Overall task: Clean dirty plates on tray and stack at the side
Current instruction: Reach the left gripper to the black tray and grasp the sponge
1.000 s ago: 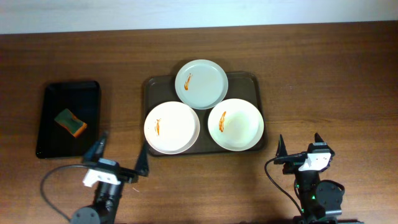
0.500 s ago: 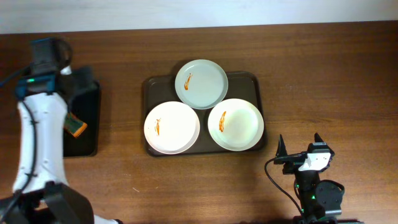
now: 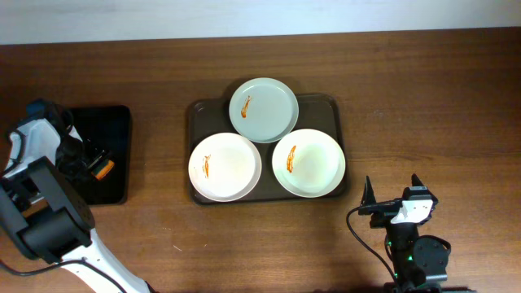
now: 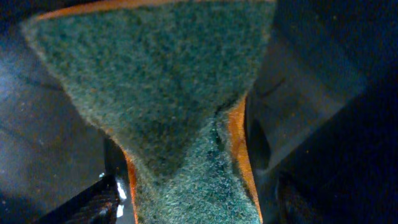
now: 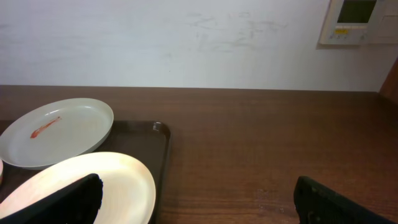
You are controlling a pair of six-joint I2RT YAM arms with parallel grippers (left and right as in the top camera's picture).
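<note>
Overhead: the left gripper (image 3: 88, 159) is down over a small black rectangular tray (image 3: 114, 122), with a green-and-orange scouring sponge (image 3: 102, 169) right at its fingertips. Well off to that gripper's right lies the large dark brown tray (image 3: 324, 107). It carries a pale grey-green round plate (image 3: 263, 109) on the far side, and a white round plate (image 3: 225, 167) and a cream round plate (image 3: 308, 163) nearer. Each plate bears an orange-red sauce smear (image 3: 247, 103). The right gripper (image 3: 391, 183) sits above the wooden table (image 3: 440, 98), spread wide and empty, with the cream plate just ahead to its left.

Left wrist: the sponge's green face fills the space between the two fingers (image 4: 102, 202). Whether they squeeze it cannot be told.

Right wrist: nothing lies between the parted fingers. The cream plate lies just beyond the left one, and the grey-green plate is farther ahead on that side.
</note>
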